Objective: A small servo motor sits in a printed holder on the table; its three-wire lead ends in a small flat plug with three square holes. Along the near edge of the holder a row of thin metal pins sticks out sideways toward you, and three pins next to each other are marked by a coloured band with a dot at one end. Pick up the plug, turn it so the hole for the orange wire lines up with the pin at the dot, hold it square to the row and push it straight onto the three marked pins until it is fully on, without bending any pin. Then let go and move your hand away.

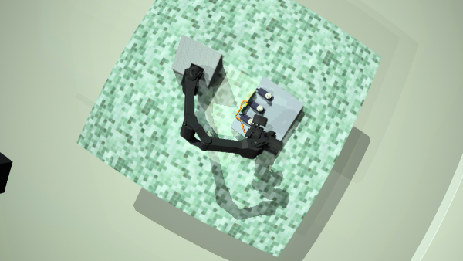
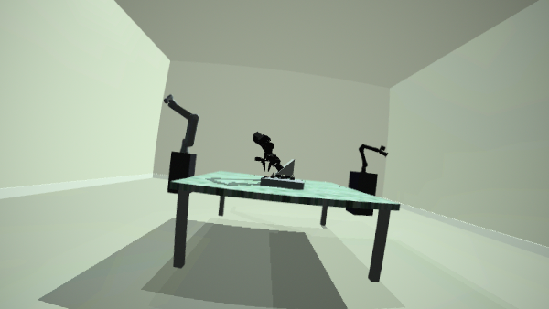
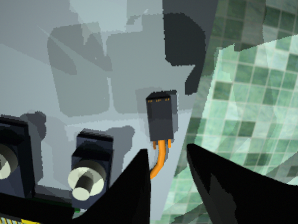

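Note:
The dark flat plug (image 3: 160, 117) lies on the pale grey slab (image 3: 30, 75) (image 1: 285, 104), near its right edge in the wrist view. Its end with three small gold marks points away from my gripper (image 3: 167, 148) (image 2: 266, 170); the orange lead (image 3: 161, 160) (image 1: 236, 116) leaves its near end. My gripper is partly open and empty, its fingertips apart above the slab, just short of the plug in the wrist view. In the top view my hand hides the plug. The marked pins cannot be made out; a yellow strip (image 3: 30, 220) shows at lower left.
Dark servo motors with white hubs stand on the slab, one (image 3: 92, 150) (image 1: 245, 119) left of the plug in the wrist view, others (image 1: 256, 106) (image 1: 265, 93) farther along. A grey block (image 1: 198, 58) is at my arm's base. Two other arms (image 2: 191, 133) (image 2: 362, 160) stand beyond the table (image 2: 343, 194).

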### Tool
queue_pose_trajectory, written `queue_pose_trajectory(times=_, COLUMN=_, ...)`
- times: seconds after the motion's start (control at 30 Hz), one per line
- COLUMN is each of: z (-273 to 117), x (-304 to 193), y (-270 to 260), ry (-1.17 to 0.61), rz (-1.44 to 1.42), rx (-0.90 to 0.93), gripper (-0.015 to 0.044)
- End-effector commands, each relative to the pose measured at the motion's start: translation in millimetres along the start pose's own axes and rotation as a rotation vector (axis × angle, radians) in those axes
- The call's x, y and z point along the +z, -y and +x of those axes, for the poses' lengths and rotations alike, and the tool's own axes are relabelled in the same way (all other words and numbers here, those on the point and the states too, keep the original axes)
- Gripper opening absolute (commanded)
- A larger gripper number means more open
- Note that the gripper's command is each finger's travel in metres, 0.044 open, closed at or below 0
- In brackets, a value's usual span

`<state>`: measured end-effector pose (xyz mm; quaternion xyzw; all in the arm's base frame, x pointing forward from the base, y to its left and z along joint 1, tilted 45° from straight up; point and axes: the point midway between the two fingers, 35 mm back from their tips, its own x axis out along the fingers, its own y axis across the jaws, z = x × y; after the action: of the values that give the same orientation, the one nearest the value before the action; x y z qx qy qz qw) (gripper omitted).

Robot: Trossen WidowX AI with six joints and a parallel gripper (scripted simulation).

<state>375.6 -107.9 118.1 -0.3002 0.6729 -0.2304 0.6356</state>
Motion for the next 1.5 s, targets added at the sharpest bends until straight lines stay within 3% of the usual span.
queue_pose_trajectory(times=0.0, z=12, x=0, y=0, ry=-0.011, rz=-0.010, rx=-0.009, gripper=0.0115)
queue_pose_trajectory(times=0.67, z=40, x=0, y=1, ry=-0.011, rz=-0.010, rx=-0.011, gripper=0.0115)
queue_pose_trajectory(times=0.77, z=40, x=0, y=1, ry=-0.011, rz=-0.010, rx=-0.011, gripper=0.0036)
queue_pose_trajectory(times=0.93, z=40, x=0, y=1, ry=-0.011, rz=-0.010, rx=-0.011, gripper=0.0003)
queue_pose_trajectory(times=1.47, z=-18, x=0, y=0, ry=-0.011, rz=-0.011, rx=-0.008, gripper=0.0000)
